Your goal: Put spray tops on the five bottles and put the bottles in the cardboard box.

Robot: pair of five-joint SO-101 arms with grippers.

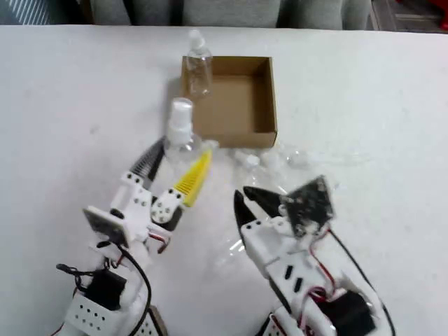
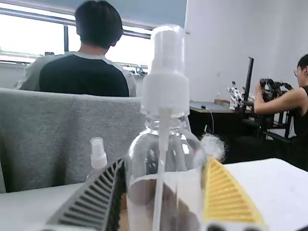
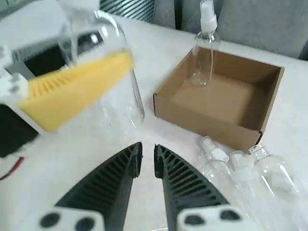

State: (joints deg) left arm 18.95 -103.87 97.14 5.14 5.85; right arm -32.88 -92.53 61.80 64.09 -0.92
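A clear bottle (image 1: pixel 180 131) with a white spray top stands upright just outside the cardboard box's (image 1: pixel 262 105) near-left corner. My left gripper (image 1: pixel 185 147) is shut on this bottle (image 2: pixel 161 168), with the black finger (image 2: pixel 98 197) on one side and the yellow finger (image 2: pixel 224 197) on the other. A second capped bottle (image 1: pixel 198 64) stands inside the box (image 3: pixel 226 98) at its far-left corner. Three clear bottles (image 1: pixel 273 159) lie on the table in front of the box. My right gripper (image 3: pixel 147 147) hovers near them, slightly open with nothing in it.
The lying bottles (image 3: pixel 240 168) rest side by side close to the box's front wall, necks pointing towards the held bottle. Crinkled clear plastic (image 1: pixel 234 248) lies on the white table (image 1: pixel 70 105) by my right arm. Grey chair backs (image 1: pixel 224 10) line the far edge.
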